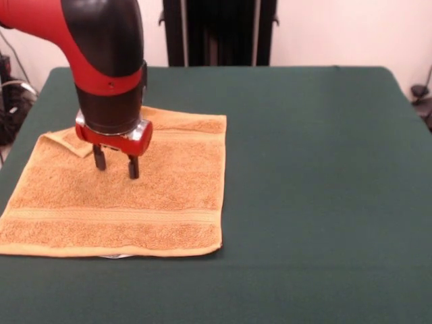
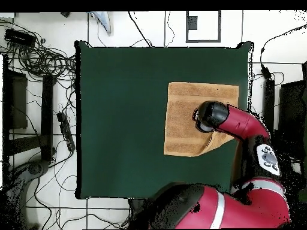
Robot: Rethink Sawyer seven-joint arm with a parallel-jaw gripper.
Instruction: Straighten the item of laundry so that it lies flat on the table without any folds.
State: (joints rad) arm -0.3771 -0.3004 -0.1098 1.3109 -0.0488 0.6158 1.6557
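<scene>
The orange-tan towel [image 1: 135, 196] lies on the left part of the green table [image 1: 310, 175], mostly spread out. Its far-left corner [image 1: 67, 140] is folded over onto itself. My gripper [image 1: 116, 164] hangs just above the towel's far-middle area, its two dark fingers [image 1: 99, 157] apart and holding nothing. In the overhead view the towel [image 2: 183, 123] sits toward the table's right side, and the arm's head [image 2: 210, 115] covers the gripper, so it does not show there. The folded corner lies partly under the arm there.
The table's front edge runs well beyond the towel's near hem. A small pale object [image 1: 116, 256] peeks out under that hem. Cables and dark stands [image 2: 42, 90] lie on the floor around the table [image 2: 120, 120].
</scene>
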